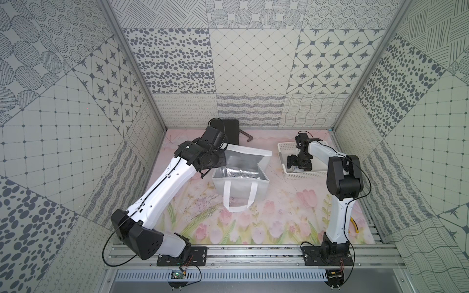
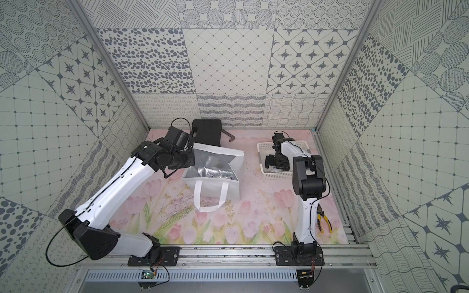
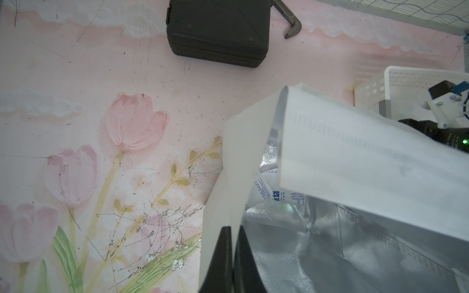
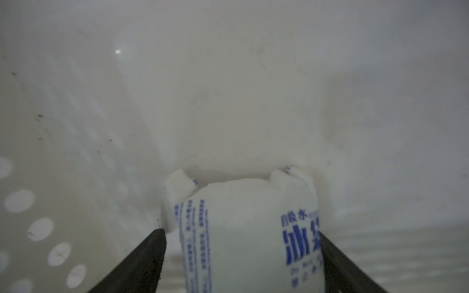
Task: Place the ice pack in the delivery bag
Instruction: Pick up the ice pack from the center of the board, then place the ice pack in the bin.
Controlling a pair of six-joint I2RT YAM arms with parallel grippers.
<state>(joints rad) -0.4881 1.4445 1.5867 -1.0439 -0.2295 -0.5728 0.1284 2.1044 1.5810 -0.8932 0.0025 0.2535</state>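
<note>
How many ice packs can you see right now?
2. One ice pack lies in the white basket between the fingers of the right hand; a second ice pack sits inside the delivery bag. Its flap may hide more.

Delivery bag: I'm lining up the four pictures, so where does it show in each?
In a top view: delivery bag near centre, mouth open.
In a top view: bag just left of centre.
Left wrist: bag close up, flap over foil lining, black case beyond.
Right wrist: not in it.
Shared landmark: white basket, in all four.
</note>
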